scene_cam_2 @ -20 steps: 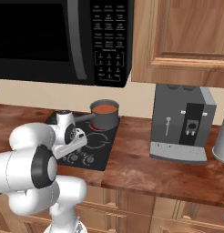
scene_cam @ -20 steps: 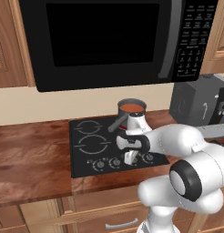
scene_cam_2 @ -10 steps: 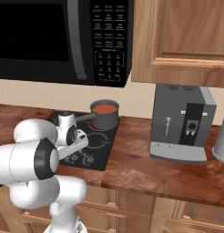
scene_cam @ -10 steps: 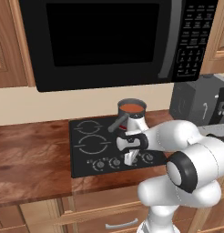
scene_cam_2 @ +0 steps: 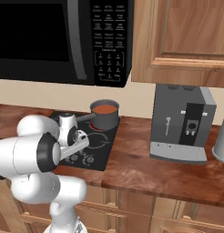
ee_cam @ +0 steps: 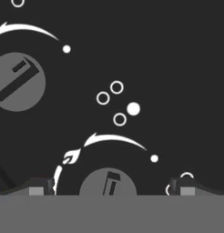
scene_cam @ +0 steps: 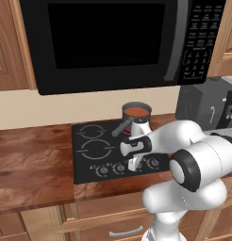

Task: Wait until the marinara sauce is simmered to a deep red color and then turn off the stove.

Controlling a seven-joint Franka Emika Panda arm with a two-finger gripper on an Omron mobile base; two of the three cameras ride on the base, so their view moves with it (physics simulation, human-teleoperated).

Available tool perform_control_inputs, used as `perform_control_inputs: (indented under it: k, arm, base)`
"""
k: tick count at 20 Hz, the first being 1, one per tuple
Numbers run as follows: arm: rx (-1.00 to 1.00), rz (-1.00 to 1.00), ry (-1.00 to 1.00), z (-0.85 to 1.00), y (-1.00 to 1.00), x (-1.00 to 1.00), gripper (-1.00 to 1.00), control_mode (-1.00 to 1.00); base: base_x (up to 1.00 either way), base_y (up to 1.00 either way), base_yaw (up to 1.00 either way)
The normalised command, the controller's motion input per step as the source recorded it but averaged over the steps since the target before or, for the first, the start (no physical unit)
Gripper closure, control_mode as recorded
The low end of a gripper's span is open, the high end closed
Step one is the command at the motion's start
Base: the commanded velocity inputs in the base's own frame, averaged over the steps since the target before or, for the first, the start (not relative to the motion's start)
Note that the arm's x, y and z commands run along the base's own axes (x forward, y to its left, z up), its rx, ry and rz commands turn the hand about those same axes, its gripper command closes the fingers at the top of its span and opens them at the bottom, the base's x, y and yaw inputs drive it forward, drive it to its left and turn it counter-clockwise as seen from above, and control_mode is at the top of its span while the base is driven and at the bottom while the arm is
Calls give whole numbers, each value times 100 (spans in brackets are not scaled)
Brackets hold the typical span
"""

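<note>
Location type: domestic kitchen, rendered. Evidence: a black microwave [scene_cam: 122, 42] is mounted at the top of the frame between wooden wall cabinets [scene_cam_2: 186, 38]. Below it, a black glass stove [scene_cam: 115, 153] with ring markings and a row of knobs [scene_cam: 120, 167] is set into a brown wooden worktop [scene_cam: 30, 160]. A saucepan [scene_cam_2: 104, 116] of marinara sauce [scene_cam_2: 104, 109] stands on a rear burner. A grey coffee machine [scene_cam_2: 182, 123] occupies the worktop at right. Base cabinets with drawer fronts [scene_cam: 89, 221] run along the bottom of the frame.
</note>
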Motion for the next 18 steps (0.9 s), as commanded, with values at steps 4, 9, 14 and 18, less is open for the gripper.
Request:
perform_control_inputs:
  k: [4, 9, 14, 18]
  arm:
    - [0, 0, 0, -8, 0, 6, -100, -100]
    - [0, 0, 0, -6, 0, 0, -100, -100]
    - [0, 0, 0, -2, 0, 0, -100, -100]
    - [0, 0, 0, 0, 0, 0, -100, -100]
  base:
    - [0, 0, 0]
    - [0, 0, 0]
    - [0, 0, 0]
    - [0, 0, 0]
